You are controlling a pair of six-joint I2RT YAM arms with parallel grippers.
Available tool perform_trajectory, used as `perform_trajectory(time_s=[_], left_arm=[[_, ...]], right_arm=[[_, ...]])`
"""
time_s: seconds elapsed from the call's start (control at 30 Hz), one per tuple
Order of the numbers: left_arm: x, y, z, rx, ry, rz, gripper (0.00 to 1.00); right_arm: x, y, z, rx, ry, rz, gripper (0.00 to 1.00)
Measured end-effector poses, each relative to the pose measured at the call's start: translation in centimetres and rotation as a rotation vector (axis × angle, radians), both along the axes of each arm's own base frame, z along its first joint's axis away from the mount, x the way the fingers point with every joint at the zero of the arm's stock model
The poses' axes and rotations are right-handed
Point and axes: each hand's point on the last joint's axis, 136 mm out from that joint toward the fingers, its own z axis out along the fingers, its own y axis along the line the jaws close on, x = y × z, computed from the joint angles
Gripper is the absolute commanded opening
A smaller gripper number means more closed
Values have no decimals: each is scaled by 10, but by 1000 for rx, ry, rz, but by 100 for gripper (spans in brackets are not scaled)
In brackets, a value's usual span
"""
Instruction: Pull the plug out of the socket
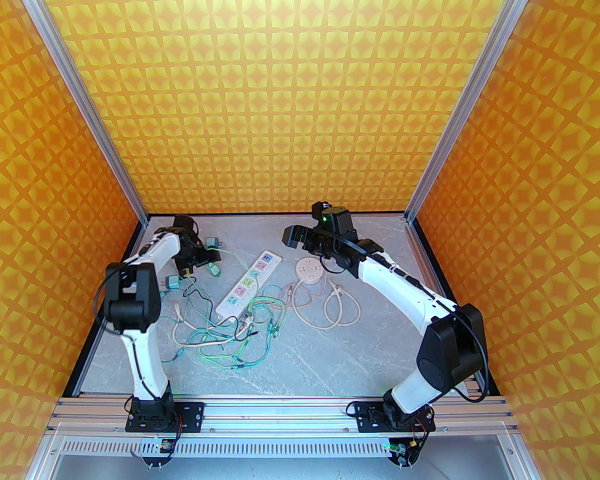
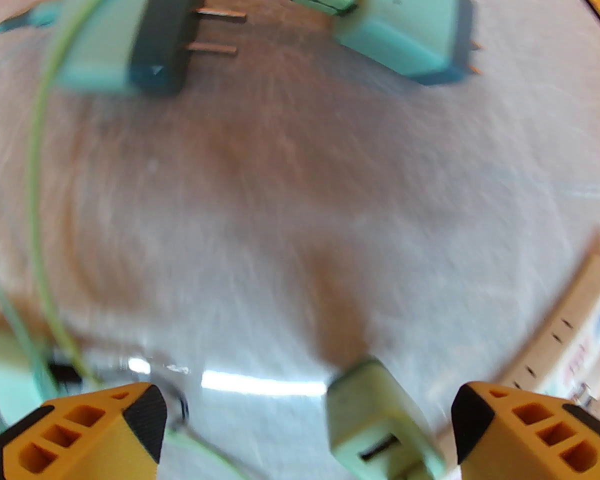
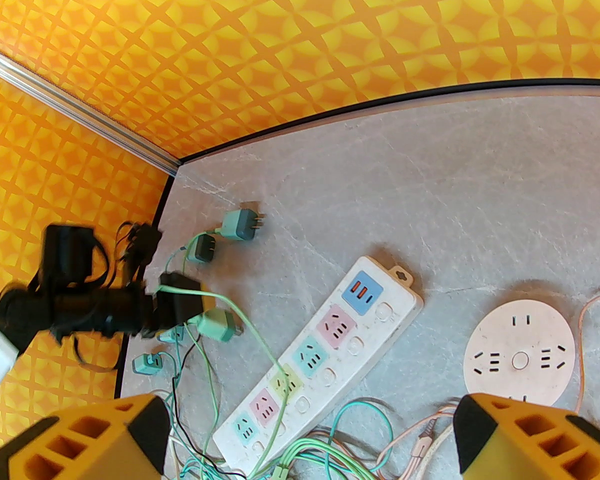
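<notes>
The left gripper (image 2: 307,420) is spread wide, nothing clamped; a pale green plug (image 2: 380,428) is seen between its fingers (image 2: 105,433), probably lying loose, near the power strip (image 2: 575,328). The right gripper (image 3: 310,433) is held apart too.

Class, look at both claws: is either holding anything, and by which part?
Nothing is held. The left claw stands open; a pale green plug lies loose between its jaws, not clamped. The right claw is open too, and empty.
</notes>
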Motion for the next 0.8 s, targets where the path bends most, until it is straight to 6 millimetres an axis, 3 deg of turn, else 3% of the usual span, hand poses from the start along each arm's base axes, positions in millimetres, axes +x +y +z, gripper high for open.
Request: perform_trajectory(time_s=[0.13, 0.27, 0.47, 0.6, 0.8], left_arm=[[-6, 2, -17, 14, 55, -28, 99], [-13, 1, -17, 19, 61, -52, 99], [-35, 1, -1, 18, 57, -62, 99], [-51, 1, 41, 17, -47, -54, 99], [-67, 8, 137, 48, -402, -1, 99]], right_arm=[[0, -1, 0, 0, 0, -2, 99], [2, -3, 0, 1, 0, -6, 99], [2, -3, 0, 0, -1, -6, 98], [0, -6, -6, -16, 3, -12, 99], [-11, -35, -18, -119, -27, -86, 99]])
